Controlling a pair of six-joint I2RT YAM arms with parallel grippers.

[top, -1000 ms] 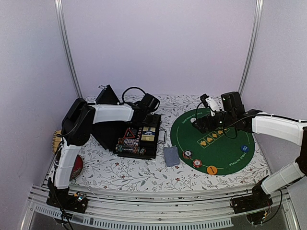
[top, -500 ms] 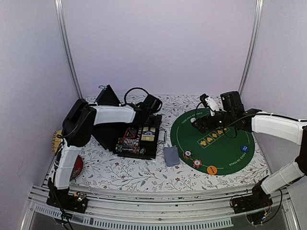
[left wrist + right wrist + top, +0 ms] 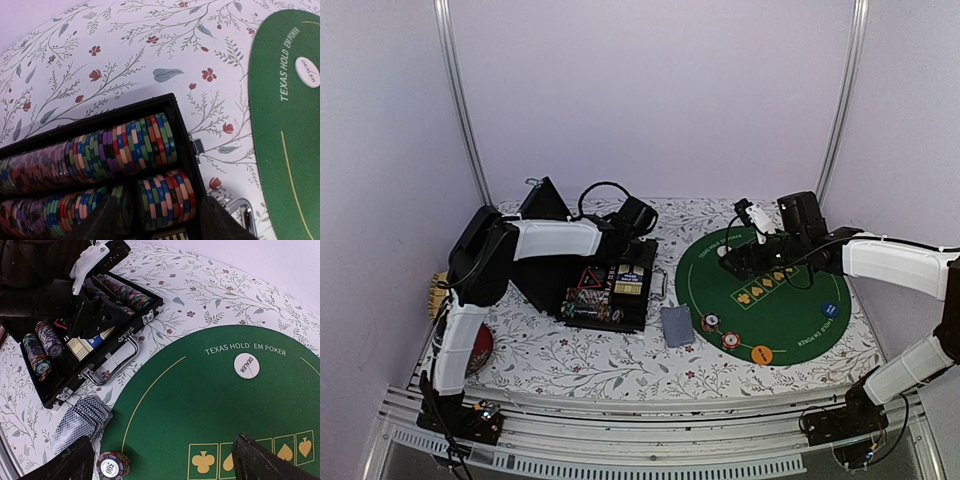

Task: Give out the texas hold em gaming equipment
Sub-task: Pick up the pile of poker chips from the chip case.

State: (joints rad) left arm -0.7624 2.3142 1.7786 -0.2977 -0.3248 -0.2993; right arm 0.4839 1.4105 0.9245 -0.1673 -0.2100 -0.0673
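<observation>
The open black case (image 3: 610, 285) holds rows of striped poker chips (image 3: 125, 147). My left gripper (image 3: 160, 222) hangs over its far right corner, jaws apart on either side of a short end stack of chips (image 3: 167, 200); I cannot tell if they touch it. My right gripper (image 3: 172, 467) hovers open and empty above the green mat (image 3: 200, 405). A white dealer button (image 3: 247, 366), two chip stacks (image 3: 710, 322) (image 3: 731, 340), an orange disc (image 3: 761, 354) and a blue disc (image 3: 830, 310) lie on the mat. A grey-blue card deck (image 3: 676, 326) lies beside its left edge.
The case lid (image 3: 545, 200) stands open at the back left, and the metal handle (image 3: 117, 365) faces the mat. More chip stacks (image 3: 42, 347) and a card box sit in the case's near half. A wicker item (image 3: 440, 295) and a red object (image 3: 480, 350) lie far left.
My left wrist has lifted slightly over the case and its jaws have spread a little. The right arm has stayed in place.
</observation>
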